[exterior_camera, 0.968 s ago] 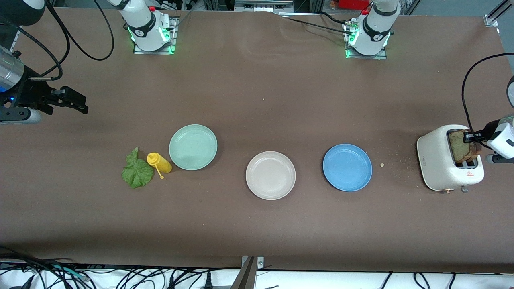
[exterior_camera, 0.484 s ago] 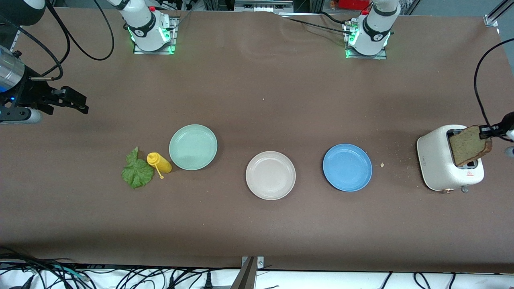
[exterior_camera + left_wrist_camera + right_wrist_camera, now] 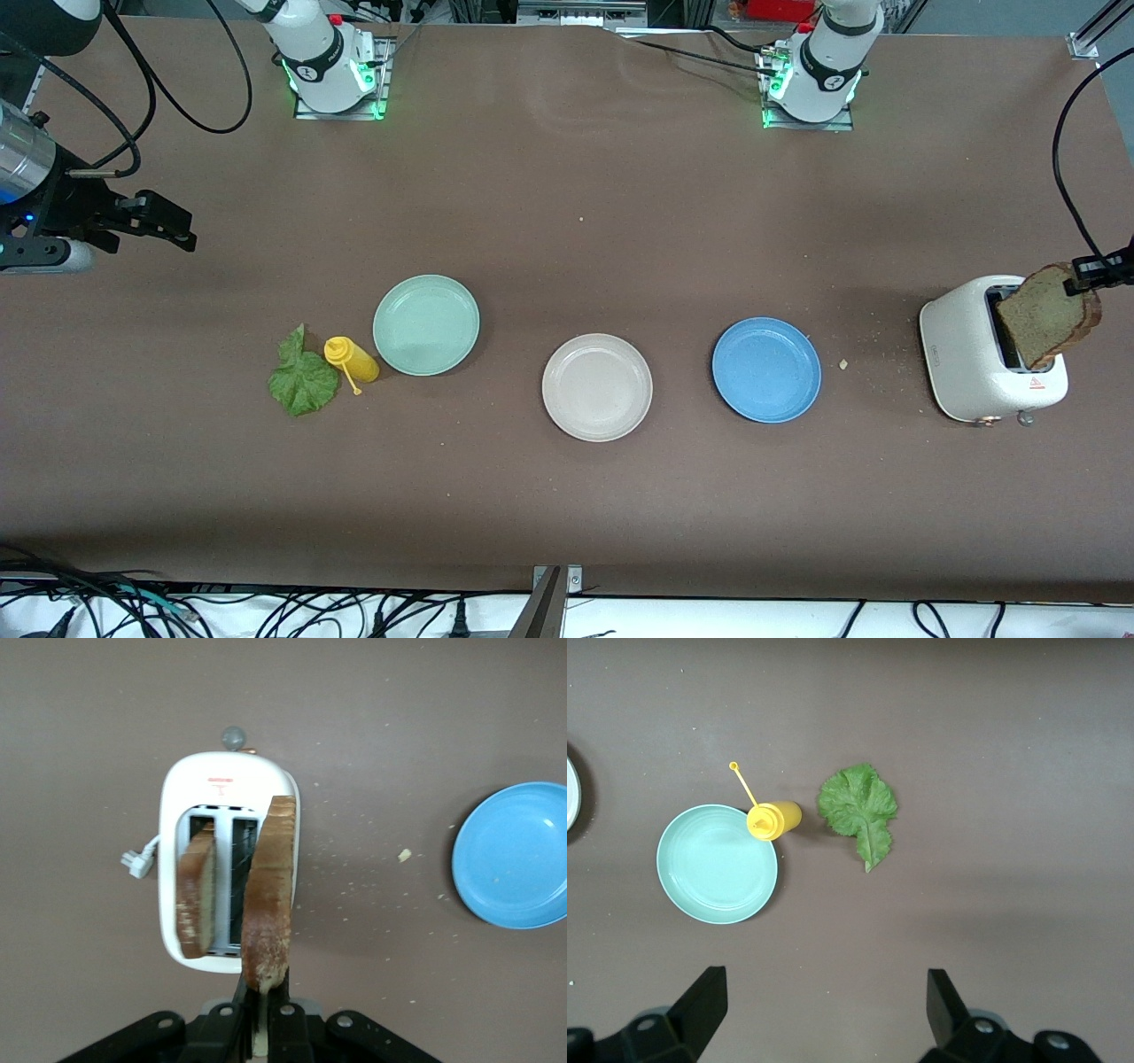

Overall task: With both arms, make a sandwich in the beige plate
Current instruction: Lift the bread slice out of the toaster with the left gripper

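My left gripper [image 3: 1095,272] [image 3: 266,1028] is shut on the crust edge of a tan bread slice [image 3: 1048,315] [image 3: 269,895], which hangs tilted just above the white toaster [image 3: 961,354] [image 3: 174,806]. A second slice [image 3: 197,895] stands in one toaster slot. The beige plate [image 3: 596,386] lies bare at the table's middle. A green lettuce leaf [image 3: 303,379] [image 3: 859,806] lies flat toward the right arm's end. My right gripper [image 3: 164,221] [image 3: 824,1010] waits open in the air over bare table at that end, with nothing between its fingers.
A pale green plate [image 3: 426,324] [image 3: 718,864] and a yellow squeeze bottle [image 3: 352,359] [image 3: 772,819] lie beside the lettuce. A blue plate [image 3: 766,369] [image 3: 514,855] sits between the beige plate and the toaster. Crumbs dot the table around the toaster.
The left gripper has pulled the bread slice up out of the toaster slot and raised it, drifting toward the table's end. The right arm has not moved.
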`<action>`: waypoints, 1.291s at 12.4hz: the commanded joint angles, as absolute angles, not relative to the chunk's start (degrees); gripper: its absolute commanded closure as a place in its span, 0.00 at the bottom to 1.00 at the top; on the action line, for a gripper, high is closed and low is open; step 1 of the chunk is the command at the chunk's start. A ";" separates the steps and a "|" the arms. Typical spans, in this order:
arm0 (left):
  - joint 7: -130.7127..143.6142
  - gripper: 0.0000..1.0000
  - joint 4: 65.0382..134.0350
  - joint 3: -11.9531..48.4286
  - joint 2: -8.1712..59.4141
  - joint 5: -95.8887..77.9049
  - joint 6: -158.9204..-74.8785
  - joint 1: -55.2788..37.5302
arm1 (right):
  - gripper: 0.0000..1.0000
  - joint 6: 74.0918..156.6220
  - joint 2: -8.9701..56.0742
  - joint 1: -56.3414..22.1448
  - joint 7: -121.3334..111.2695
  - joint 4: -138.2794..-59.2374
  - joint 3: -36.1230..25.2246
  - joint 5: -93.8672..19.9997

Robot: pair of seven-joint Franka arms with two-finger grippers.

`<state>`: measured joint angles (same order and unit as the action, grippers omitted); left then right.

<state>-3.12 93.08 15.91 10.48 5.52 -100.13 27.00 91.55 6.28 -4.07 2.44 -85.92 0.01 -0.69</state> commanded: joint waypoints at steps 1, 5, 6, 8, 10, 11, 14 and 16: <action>5.07 1.00 92.20 20.20 10.72 4.66 -99.14 26.72 | 0.00 91.41 6.24 -4.13 2.73 -85.52 0.00 -1.76; 16.76 1.00 92.20 25.83 11.25 4.66 -99.14 26.54 | 0.00 91.32 6.24 -4.13 2.90 -85.52 0.00 -1.76; 19.14 1.00 92.20 26.97 11.34 4.66 -99.14 26.37 | 0.00 91.32 6.24 -4.22 2.99 -85.52 0.00 -1.76; 23.18 1.00 92.20 27.42 11.69 4.57 -99.14 24.62 | 0.00 91.32 6.24 -4.13 2.99 -85.52 0.00 -1.76; 27.75 1.00 92.11 27.42 12.47 3.96 -99.40 22.77 | 0.00 91.32 6.24 -4.31 3.16 -85.43 0.00 -1.76; 29.51 1.00 91.67 27.42 12.92 3.78 -99.49 21.89 | 0.00 91.32 6.24 -4.31 3.08 -85.52 0.00 -1.76; 34.87 1.00 89.83 27.42 15.02 3.60 -99.49 18.82 | 0.00 91.32 6.24 -4.39 3.16 -85.43 0.09 -1.76; 37.69 1.00 89.74 27.42 16.52 1.59 -100.10 17.15 | 0.00 91.32 6.24 -4.48 3.25 -85.43 0.09 -1.76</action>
<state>35.17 92.05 27.49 14.16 3.49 -100.20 18.63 91.55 6.28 -4.33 2.46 -85.92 0.03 -0.73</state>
